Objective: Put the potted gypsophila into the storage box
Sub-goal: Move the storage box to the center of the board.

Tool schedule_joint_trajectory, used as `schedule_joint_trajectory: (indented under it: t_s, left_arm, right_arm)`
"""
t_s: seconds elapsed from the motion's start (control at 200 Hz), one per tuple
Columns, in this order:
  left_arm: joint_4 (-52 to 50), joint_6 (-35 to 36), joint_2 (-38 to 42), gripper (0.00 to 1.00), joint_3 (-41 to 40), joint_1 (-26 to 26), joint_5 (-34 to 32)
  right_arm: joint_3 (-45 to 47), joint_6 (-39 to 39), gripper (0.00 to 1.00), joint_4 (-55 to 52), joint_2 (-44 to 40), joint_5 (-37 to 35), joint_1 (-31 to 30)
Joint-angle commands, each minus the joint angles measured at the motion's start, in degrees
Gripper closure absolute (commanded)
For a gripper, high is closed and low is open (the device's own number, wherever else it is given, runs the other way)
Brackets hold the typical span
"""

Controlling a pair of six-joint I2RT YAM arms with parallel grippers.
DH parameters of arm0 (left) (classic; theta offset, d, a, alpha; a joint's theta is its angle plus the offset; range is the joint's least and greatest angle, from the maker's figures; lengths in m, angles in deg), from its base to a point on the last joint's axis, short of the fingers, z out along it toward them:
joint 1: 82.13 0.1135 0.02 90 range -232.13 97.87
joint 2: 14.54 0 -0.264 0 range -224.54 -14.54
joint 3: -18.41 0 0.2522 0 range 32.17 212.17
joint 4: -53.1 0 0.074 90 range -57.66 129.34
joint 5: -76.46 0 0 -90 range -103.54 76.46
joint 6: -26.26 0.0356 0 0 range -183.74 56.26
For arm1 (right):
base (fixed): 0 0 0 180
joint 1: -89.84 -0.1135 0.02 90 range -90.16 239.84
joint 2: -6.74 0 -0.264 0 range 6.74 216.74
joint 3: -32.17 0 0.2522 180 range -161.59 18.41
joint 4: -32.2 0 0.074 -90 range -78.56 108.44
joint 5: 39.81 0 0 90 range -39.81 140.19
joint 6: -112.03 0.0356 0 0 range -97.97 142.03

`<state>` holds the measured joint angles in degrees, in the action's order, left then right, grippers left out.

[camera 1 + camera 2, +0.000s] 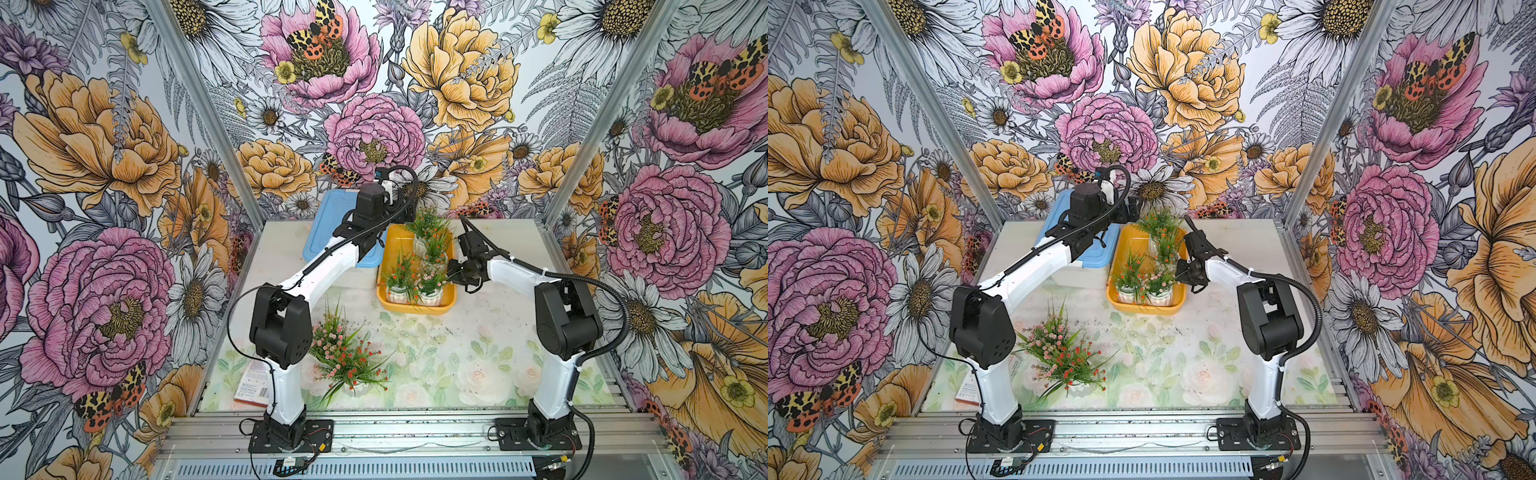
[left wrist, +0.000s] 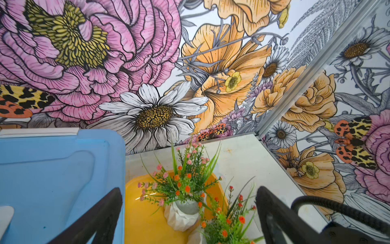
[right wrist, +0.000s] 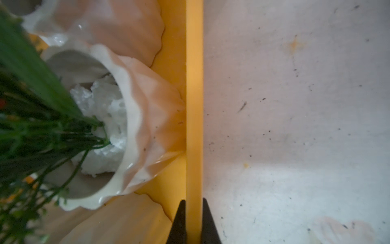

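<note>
A counter [image 1: 457,365] laid with a pale floral mat is being enclosed on three sides by walls printed with oversized peonies and daisies. Nearest the arm bases, beside the left arm, a cluster of potted gypsophila [image 1: 345,361] is standing loose on the mat. Its pink and red sprays look like two plants, though only one white pot is being shown clearly.

Further back, near the middle of the counter, the storage box [image 1: 415,309] is being occupied by four pots. A near pair [image 1: 431,296] is set side by side at its front end, and a far pair [image 1: 434,249] is lined up behind them along its right side, with the far left part bare. The box's right-hand rim is being pinched by the right end effector [image 3: 193,200], whose fingers are pressed on either side of the yellow edge, just beside a fluted white pot [image 3: 135,118].

Furthest back, the left end effector [image 2: 190,189] is being held spread wide and empty above the far end of the storage box, next to a box with a light-blue lid [image 1: 328,232].

The task is being judged as well past halfway but unfinished — four plants are being counted inside, and the near cluster is not yet carried over. Room for it is being offered by the bare part of the box.
</note>
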<state>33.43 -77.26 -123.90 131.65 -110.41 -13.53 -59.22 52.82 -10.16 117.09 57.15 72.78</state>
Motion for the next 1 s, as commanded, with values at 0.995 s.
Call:
schedule_joint_trajectory:
  t_s: [0.995]
  left_arm:
    - [-10.27,-3.62,25.38,0.01,-19.02,-17.49,-23.60]
  right_arm:
    - [26.27,-21.19,1.00,-5.84,-26.71,-1.99,19.59]
